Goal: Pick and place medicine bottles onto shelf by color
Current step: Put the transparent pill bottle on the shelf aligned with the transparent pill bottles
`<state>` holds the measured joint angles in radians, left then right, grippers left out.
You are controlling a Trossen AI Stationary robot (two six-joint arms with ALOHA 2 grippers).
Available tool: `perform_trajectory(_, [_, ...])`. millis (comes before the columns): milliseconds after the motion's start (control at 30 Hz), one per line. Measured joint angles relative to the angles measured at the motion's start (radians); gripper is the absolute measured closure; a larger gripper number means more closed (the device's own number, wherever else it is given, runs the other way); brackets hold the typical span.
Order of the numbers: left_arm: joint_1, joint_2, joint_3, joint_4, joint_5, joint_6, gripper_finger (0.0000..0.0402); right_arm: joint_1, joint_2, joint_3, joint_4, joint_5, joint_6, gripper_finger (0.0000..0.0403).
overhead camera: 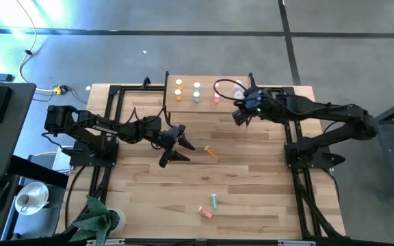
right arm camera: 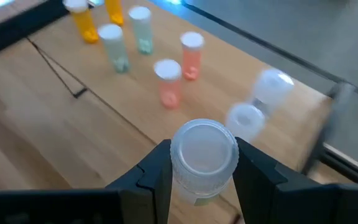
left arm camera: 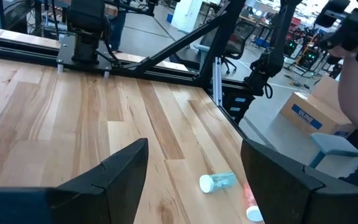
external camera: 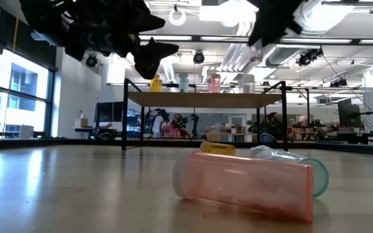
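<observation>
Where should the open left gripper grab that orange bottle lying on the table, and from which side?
Grip the orange bottle across the middle of its body, coming straight down from above. It lies on its side, alone on the tabletop, so the fingers should straddle its round sides, crosswise to its length. The left gripper is open and closest; the right gripper holds a clear bottle.

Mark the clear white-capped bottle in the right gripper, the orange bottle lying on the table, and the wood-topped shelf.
Clear white-capped bottle (right arm camera: 204,149), right wrist view, on its cap.
Orange bottle lying on the table (overhead camera: 211,152), high view, mid-body.
Wood-topped shelf (overhead camera: 207,78), high view, bare top.
</observation>
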<state>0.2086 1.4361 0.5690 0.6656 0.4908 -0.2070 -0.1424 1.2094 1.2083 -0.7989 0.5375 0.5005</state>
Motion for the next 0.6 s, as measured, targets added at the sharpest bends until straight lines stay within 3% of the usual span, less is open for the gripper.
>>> perform_trajectory(200, [0.000,0.000,0.000,-0.004,0.000,0.000,0.0156,0.098,-0.069,-0.054,-0.119,0.170,0.128,0.0283])
perform_trajectory(433, [0.000,0.000,0.000,-0.004,-0.001,0.000,0.0156,0.111,-0.103,-0.202,-0.007,0.177,0.154,0.0283])
perform_trajectory(600, [0.000,0.000,0.000,-0.004,-0.002,0.000,0.0156,0.068,-0.104,-0.300,0.178,0.170,0.098,0.0283])
